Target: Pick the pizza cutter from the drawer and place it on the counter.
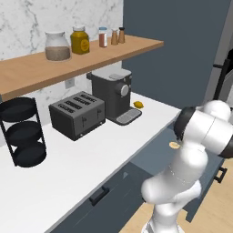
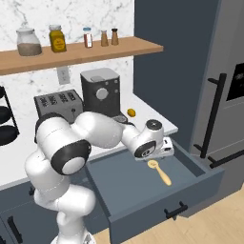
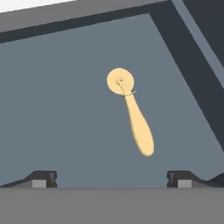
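The drawer (image 2: 128, 177) stands pulled out below the white counter (image 1: 91, 154), its dark front with the black bar handle facing me. The pizza cutter (image 2: 160, 172) lies flat on the greyish drawer floor (image 3: 61, 109). In the hand view the pizza cutter (image 3: 131, 113) has its yellowish wheel at the top and its tan handle running down toward the right. My gripper (image 2: 165, 152) hovers just above it over the drawer, open, and its fingertips (image 3: 43, 178) stand wide apart with nothing between them. My arm hides most of the pizza cutter (image 1: 174, 145) in the left base view.
A toaster (image 1: 77, 113), a coffee machine (image 1: 113, 95) and a small yellow lump (image 1: 138, 104) stand at the back of the counter. A black tiered rack (image 1: 22, 132) is at the left. A wooden shelf (image 1: 68, 63) with jars hangs above. Tall dark cabinets (image 2: 214, 95) rise to the right.
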